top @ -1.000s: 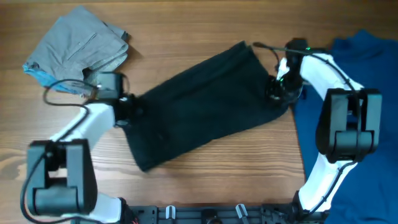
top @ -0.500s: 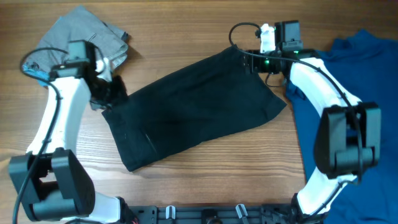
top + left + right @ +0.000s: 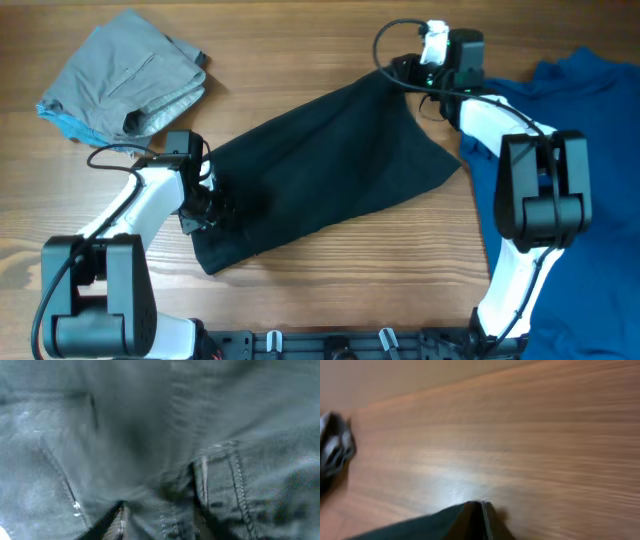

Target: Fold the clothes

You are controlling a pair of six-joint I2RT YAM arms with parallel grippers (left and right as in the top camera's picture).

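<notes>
- Camera overhead: black shorts (image 3: 320, 170) lie slantwise across the surface (image 3: 330, 285), seemingly stretched flat between left end effector (image 3: 205, 212) and right end effector (image 3: 405, 72); grey garment (image 3: 125, 70), blue garment (image 3: 590, 140) aside.
- Left wrist: blurred cloth fills view; grip cannot be told.
- Right wrist: end effector clamps shorts' corner.

The left gripper (image 3: 207, 208) rests on the lower-left end of the black garment (image 3: 330, 165). From there the cloth stretches up and across the table (image 3: 290, 45) to the right gripper (image 3: 408, 72), which meets its far upper corner. From above it is hard to tell whether either gripper truly pinches the fabric. A bunched grey garment (image 3: 125, 70) lies beyond the left gripper, apart from it. A blue garment (image 3: 590, 150) lies outboard of the right gripper's arm.
</notes>
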